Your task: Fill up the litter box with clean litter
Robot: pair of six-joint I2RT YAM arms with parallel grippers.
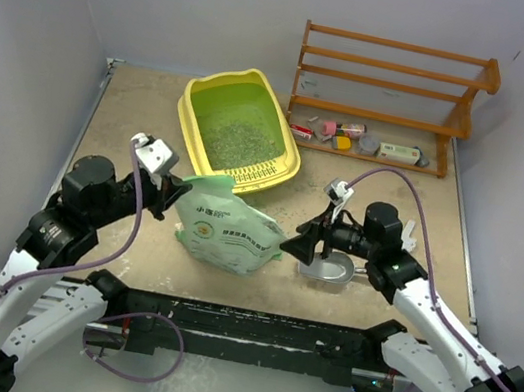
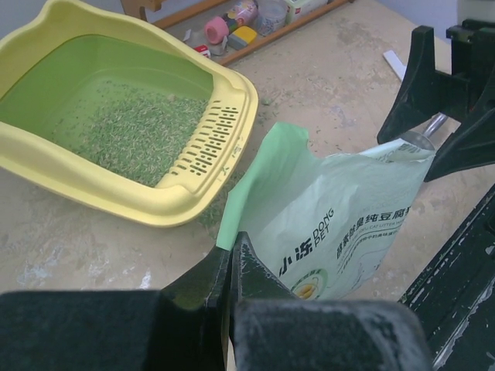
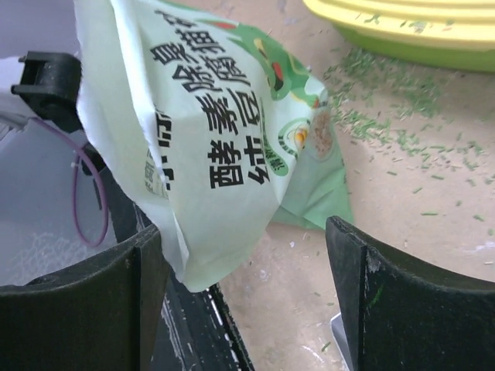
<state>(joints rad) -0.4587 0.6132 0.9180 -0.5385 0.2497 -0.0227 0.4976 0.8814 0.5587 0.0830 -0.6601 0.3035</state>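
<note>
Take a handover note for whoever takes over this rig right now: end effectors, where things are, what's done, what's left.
Left end effector: shut on the litter bag at its top edge.
Right end effector: open, fingers either side of the bag's corner, not gripping.
Litter box: just beyond the bag.
Done: a thin patch of litter is in the box; some is spilled outside.
Left: pour more; much of the green floor is bare.

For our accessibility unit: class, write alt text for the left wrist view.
The left tool pinches the edge of a pale-green litter bag; beyond it sits a yellow litter box with grey-green litter covering part of its green floor.
</note>
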